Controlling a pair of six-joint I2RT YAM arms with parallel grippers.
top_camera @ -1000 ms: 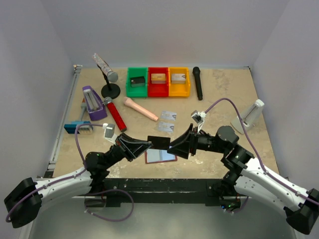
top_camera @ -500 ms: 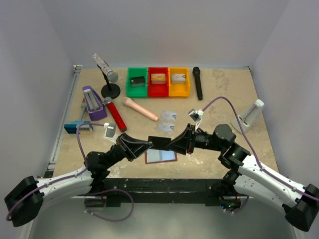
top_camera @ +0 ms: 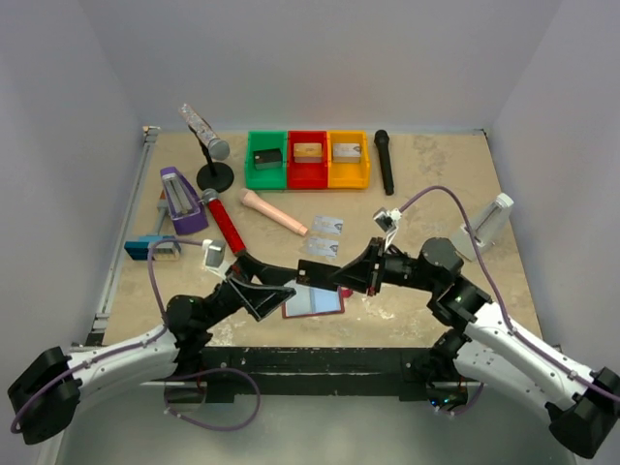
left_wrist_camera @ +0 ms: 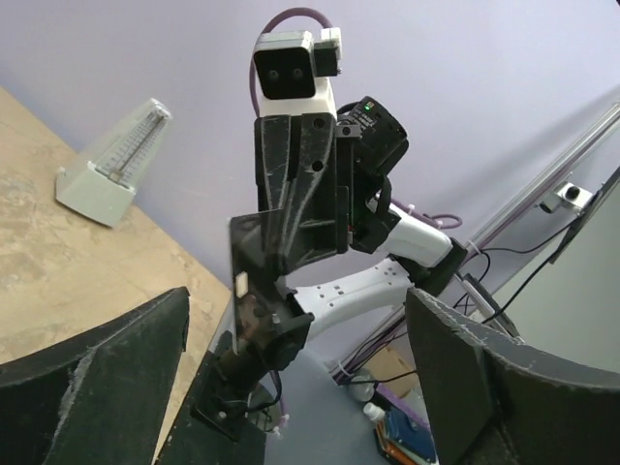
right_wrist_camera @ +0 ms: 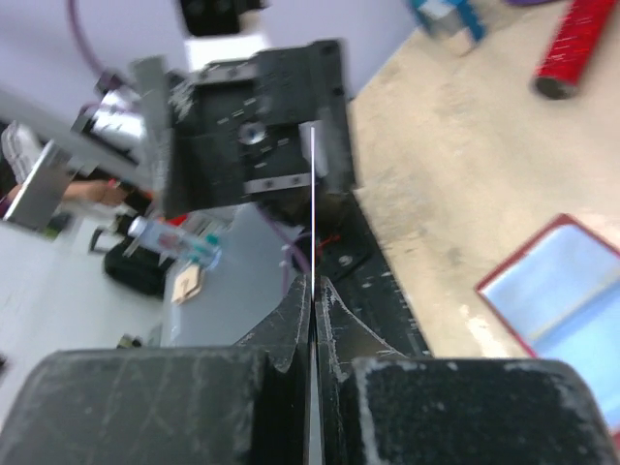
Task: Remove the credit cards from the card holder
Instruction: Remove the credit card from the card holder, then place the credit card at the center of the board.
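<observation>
The card holder [top_camera: 313, 303] lies open on the table near the front edge, dark red rim with pale blue-grey pockets; its corner shows in the right wrist view [right_wrist_camera: 557, 281]. My right gripper [top_camera: 339, 281] is shut on a dark credit card [top_camera: 312, 274] held above the holder. That card is seen edge-on [right_wrist_camera: 313, 184] between the closed fingers [right_wrist_camera: 291, 325]. My left gripper [top_camera: 284, 289] stands open just left of the card, its fingers [left_wrist_camera: 92, 383] wide apart with nothing between them. In the left wrist view the card [left_wrist_camera: 254, 257] juts from the right gripper. Two pale grey cards [top_camera: 327, 226] [top_camera: 320, 247] lie behind.
Green [top_camera: 265, 160], red [top_camera: 308, 160] and yellow [top_camera: 349, 160] bins stand at the back. A black microphone [top_camera: 385, 162], red microphone [top_camera: 225, 221], pink cylinder [top_camera: 274, 212], purple metronome [top_camera: 180, 201], mic stand [top_camera: 213, 155] and white metronome [top_camera: 489, 221] surround the middle.
My right gripper closed on the dark card that the left gripper was holding. The left gripper then opened and let it go. The right arm drew back slightly to the right.
</observation>
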